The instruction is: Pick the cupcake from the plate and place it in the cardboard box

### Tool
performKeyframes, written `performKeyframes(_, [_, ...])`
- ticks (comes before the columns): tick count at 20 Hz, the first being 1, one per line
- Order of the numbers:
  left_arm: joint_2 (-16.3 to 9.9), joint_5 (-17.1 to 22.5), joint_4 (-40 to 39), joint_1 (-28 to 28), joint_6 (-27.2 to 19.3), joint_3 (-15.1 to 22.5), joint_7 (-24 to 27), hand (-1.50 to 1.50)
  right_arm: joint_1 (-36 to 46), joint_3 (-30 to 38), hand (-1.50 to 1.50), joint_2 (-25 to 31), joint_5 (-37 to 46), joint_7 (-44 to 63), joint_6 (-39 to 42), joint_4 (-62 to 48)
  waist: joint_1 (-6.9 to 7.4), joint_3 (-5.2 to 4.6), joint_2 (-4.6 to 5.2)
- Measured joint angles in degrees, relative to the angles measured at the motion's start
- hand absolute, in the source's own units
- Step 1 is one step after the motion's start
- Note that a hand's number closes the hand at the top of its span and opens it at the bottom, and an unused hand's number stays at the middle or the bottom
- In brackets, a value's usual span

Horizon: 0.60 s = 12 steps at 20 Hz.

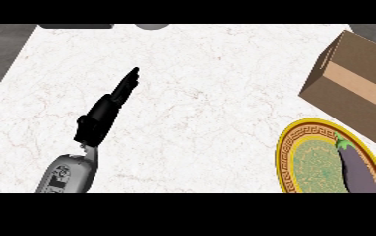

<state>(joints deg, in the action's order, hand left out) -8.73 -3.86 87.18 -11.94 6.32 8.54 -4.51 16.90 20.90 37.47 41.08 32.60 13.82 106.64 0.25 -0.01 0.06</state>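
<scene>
A round plate with a yellow patterned rim and green centre lies at the lower right of the counter. On it rests a dark purple eggplant with a green stem; no cupcake shows. A brown cardboard box stands at the right edge, just behind the plate. My left hand is at the left of the counter, fingers straight and pointing up and to the right, holding nothing, far from the plate and box. My right hand is out of sight.
The white marble counter spans the view. A dark flat object and a grey round object sit at the far edge, top left.
</scene>
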Motion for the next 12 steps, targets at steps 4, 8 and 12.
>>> performKeyframes(4, [1.3, -1.6, -0.2, 0.8, -0.7, 1.0, 0.7, 0.00, 0.9, -1.7, 1.50, -0.8, 3.5, -4.7, -4.5, -8.9, 0.13, 0.00, 0.04])
performKeyframes(8, [1.0, -1.4, 1.8, 1.2, 0.2, 0.5, -0.4, 0.00, 2.6, -2.5, 1.50, -2.2, 5.1, -8.1, -7.9, -17.9, 0.30, 0.03, 0.06])
performKeyframes(12, [1.1, -1.0, 1.9, 0.6, 0.5, -0.1, -1.5, 0.00, 3.7, -0.1, -1.50, -5.4, 1.9, -8.6, -9.6, -24.8, 0.28, 0.07, 0.09])
